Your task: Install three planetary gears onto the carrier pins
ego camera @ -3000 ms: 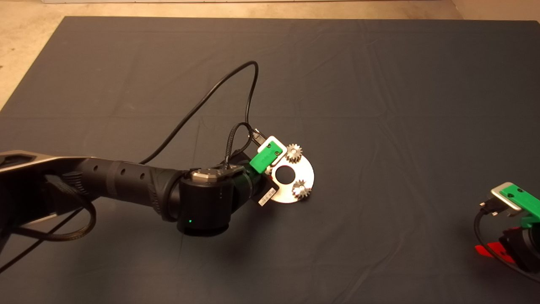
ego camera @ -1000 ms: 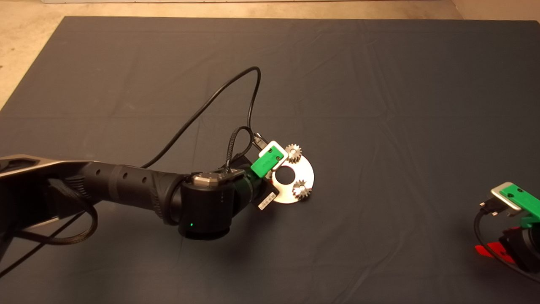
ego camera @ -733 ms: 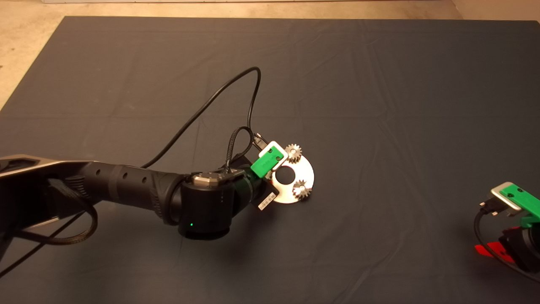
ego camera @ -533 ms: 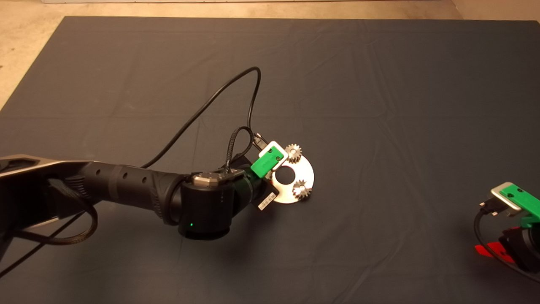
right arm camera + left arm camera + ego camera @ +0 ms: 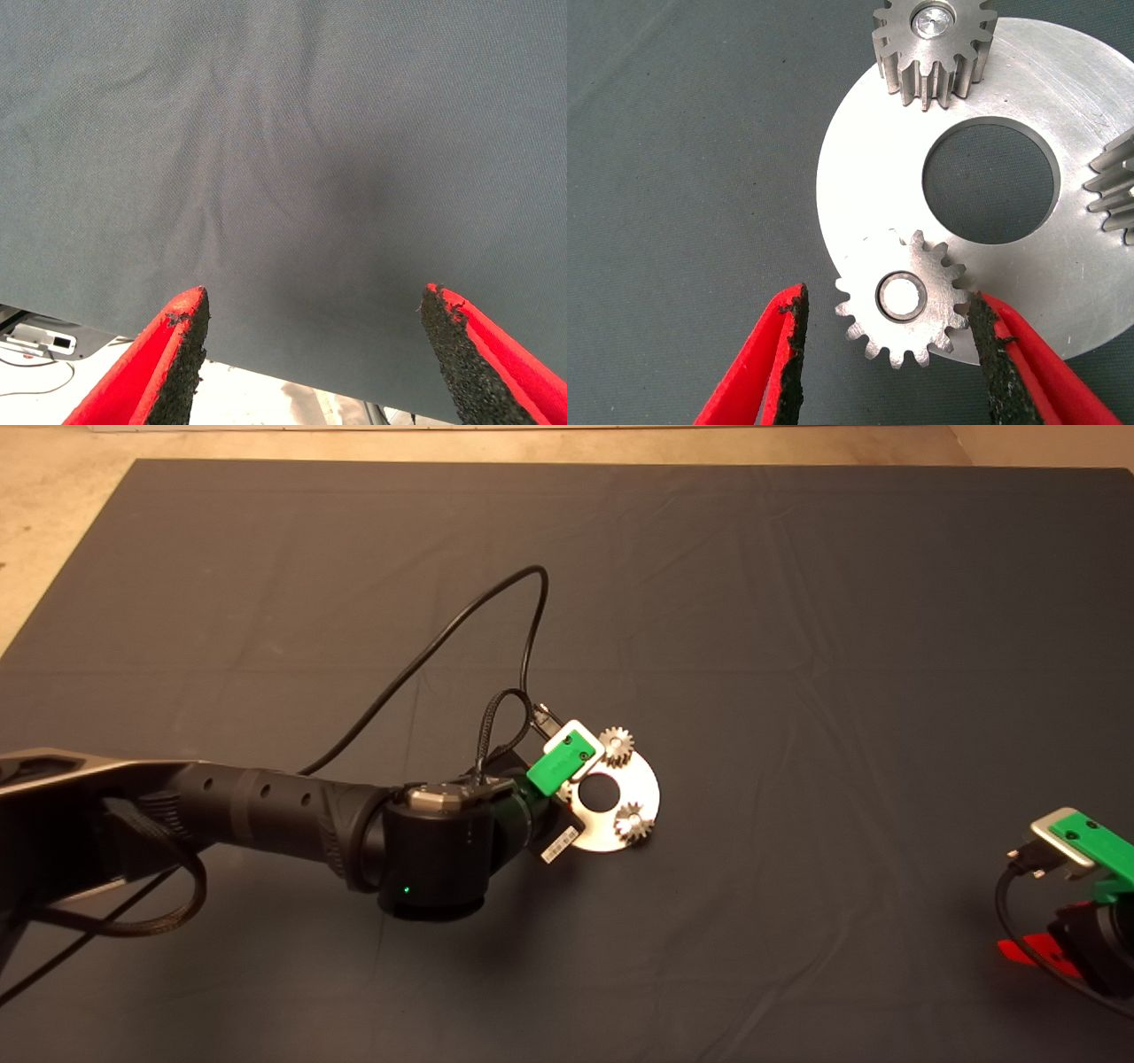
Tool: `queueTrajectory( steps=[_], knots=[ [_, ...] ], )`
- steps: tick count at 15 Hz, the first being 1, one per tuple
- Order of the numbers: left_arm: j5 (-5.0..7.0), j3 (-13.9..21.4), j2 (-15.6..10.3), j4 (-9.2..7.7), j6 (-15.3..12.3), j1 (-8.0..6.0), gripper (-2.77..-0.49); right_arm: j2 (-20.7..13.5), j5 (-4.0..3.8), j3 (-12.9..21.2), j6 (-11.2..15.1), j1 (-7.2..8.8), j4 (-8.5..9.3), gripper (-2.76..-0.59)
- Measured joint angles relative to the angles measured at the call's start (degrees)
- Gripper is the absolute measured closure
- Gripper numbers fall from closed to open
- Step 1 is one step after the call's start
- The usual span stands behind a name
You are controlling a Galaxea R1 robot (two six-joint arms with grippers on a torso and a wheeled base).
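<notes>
The round silver plate (image 5: 859, 177) with a central hole lies on the dark mat (image 5: 797, 646). In the left wrist view three planetary gears sit on it. One gear (image 5: 932, 40) is on a pin. A second gear (image 5: 1114, 181) is cut off by the picture's edge. The third gear (image 5: 904, 299) sits on a pin whose top shows in its centre hole. My left gripper (image 5: 888, 303) is open around this third gear, one pad (image 5: 990, 350) close beside its teeth, the other pad (image 5: 793, 350) apart from it. In the head view two gears (image 5: 617, 745) (image 5: 634, 821) show on the plate (image 5: 647, 786). The third gear is hidden under the left gripper's green body (image 5: 560, 760).
My right gripper (image 5: 314, 305) is open and parked at the mat's lower right edge (image 5: 1032, 948). A black cable (image 5: 461, 620) loops from the left wrist over the mat behind the plate. Bare floor shows beyond the mat's far edge.
The left arm and wrist have shifted very slightly. The plate and the two visible gears have not moved. The right arm has not moved.
</notes>
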Motion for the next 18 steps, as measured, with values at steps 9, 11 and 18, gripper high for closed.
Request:
queueTrajectory(
  steps=[9,11,18],
  knots=[
    [0.11,-0.9,-0.1,-4.98,1.9,-3.22,-1.47,0.0,0.01,0.0,0.0,-0.61,0.00,-1.76],
    [0.13,0.4,-0.2,-8.62,-0.1,-4.49,-1.47,0.7,-0.04,0.0,0.0,-0.61,0.00,-1.76],
    [0.20,13.6,0.5,-28.46,-30.7,-14.02,-1.47,15.1,-0.47,0.0,4.2,3.39,3.32,-1.76]
  ],
)
